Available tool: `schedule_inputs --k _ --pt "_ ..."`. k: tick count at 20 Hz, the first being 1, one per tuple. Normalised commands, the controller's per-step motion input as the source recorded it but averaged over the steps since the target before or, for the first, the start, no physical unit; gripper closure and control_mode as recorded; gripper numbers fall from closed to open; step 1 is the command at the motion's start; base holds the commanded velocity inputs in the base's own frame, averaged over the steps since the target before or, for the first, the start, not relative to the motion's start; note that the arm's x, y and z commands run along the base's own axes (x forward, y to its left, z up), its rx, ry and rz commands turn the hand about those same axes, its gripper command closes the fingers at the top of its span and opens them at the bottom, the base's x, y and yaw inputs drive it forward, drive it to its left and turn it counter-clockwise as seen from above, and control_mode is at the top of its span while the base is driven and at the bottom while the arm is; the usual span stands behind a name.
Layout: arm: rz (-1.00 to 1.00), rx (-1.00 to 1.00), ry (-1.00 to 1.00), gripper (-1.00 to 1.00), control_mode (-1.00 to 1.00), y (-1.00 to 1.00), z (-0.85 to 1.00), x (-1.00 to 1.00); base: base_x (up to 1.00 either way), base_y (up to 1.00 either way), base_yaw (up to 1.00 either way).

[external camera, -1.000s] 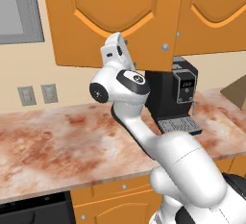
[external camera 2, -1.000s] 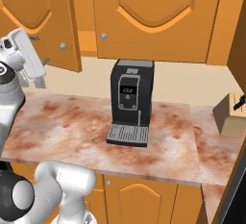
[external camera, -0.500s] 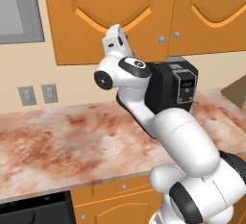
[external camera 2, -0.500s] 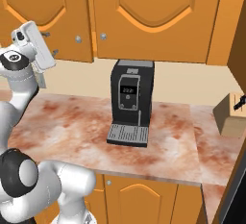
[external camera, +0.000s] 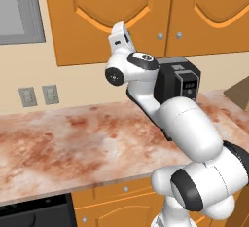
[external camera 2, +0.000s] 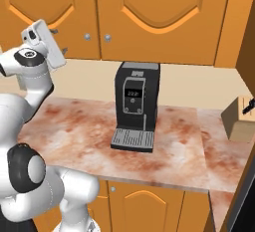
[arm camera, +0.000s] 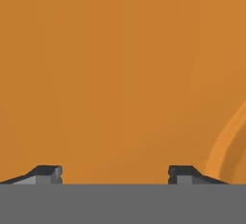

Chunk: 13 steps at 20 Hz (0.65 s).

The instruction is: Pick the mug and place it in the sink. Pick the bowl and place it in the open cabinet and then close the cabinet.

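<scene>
Marbled reddish bench (external camera: pixel 73 143) below the orange cabinet (external camera 2: pixel 159 17), whose arched doors stand shut; broad bare bench lies left of the black coffee machine (external camera 2: pixel 135 106), and a knife block (external camera 2: pixel 240 120) sits near the right edge. The arm is raised with its hand close against a cabinet door. The fingers (arm camera: pixel 45 174) are spread wide, holding nothing. Their tips show in the right base view.

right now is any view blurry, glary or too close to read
Left base view: sharp, flat even light, no glare on the counter. Right base view: equally crisp, with a soft shadow beneath the coffee machine. Hand view: the open gripper faces a cabinet door so closely that it reads as plain orange.
</scene>
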Motion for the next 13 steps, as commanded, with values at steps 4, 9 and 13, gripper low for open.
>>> schedule_inputs --k 4,9,13 --pt "0.08 0.0 0.0 -1.0 -1.0 -0.26 0.0 0.34 0.0 0.0 0.0" --pt "0.09 0.0 0.0 -1.0 -1.0 -0.2 0.0 -0.01 0.0 0.0 0.0" --pt "0.1 0.0 0.0 -1.0 -1.0 -0.16 0.21 -0.39 0.0 0.0 0.0"
